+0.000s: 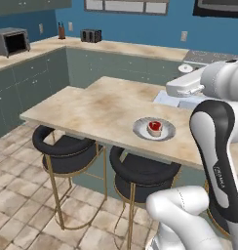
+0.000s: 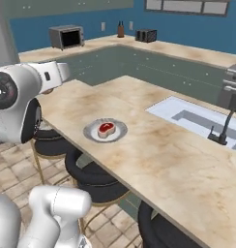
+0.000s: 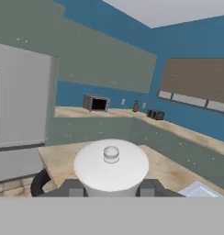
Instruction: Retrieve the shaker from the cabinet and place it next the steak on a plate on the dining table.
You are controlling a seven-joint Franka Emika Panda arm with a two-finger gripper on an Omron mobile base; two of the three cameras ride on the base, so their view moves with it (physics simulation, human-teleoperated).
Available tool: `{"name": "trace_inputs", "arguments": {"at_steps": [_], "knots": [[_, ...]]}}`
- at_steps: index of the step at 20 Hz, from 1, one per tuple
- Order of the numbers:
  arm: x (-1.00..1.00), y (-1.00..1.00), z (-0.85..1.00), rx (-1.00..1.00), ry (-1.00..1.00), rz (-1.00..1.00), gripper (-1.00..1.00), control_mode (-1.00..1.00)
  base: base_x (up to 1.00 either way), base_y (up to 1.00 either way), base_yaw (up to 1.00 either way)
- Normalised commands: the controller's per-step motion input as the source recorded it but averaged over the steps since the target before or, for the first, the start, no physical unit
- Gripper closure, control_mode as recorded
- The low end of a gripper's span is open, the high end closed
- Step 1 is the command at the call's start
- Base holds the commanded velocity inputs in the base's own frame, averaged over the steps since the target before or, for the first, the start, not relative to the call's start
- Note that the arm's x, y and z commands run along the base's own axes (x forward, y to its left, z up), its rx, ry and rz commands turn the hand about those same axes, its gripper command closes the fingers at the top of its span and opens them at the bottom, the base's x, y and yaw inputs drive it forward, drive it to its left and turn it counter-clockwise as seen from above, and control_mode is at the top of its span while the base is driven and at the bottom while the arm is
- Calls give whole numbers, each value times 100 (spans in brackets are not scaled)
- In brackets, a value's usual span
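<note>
one pale round-topped shaker [image 3: 111, 167] sits clamped in the gripper [image 3: 111, 188].

Glossy white arm [image 1: 216, 146], black joint bands, rounded segments

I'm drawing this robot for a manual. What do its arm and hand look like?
The arm is built of rounded, glossy white shells joined by dark grey to black bands at the joints, one of them bearing small pale lettering. From the right base camera a joint ends in a round dark cap with a small pale centre. The hand has two small dark grey, blocky finger tips.
</note>
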Motion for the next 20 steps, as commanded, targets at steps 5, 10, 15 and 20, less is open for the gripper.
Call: {"name": "trace_inputs", "arguments": {"at_steps": [5,10,15,20], "knots": [[0,0,0,0,0,0,100,100,64,10,-45],[0,0,0,0,0,0,100,100,72,-20,-23],[0,0,0,0,0,0,100,100,89,-45,-1],[0,0,0,0,0,0,100,100,65,-13,0]]}}
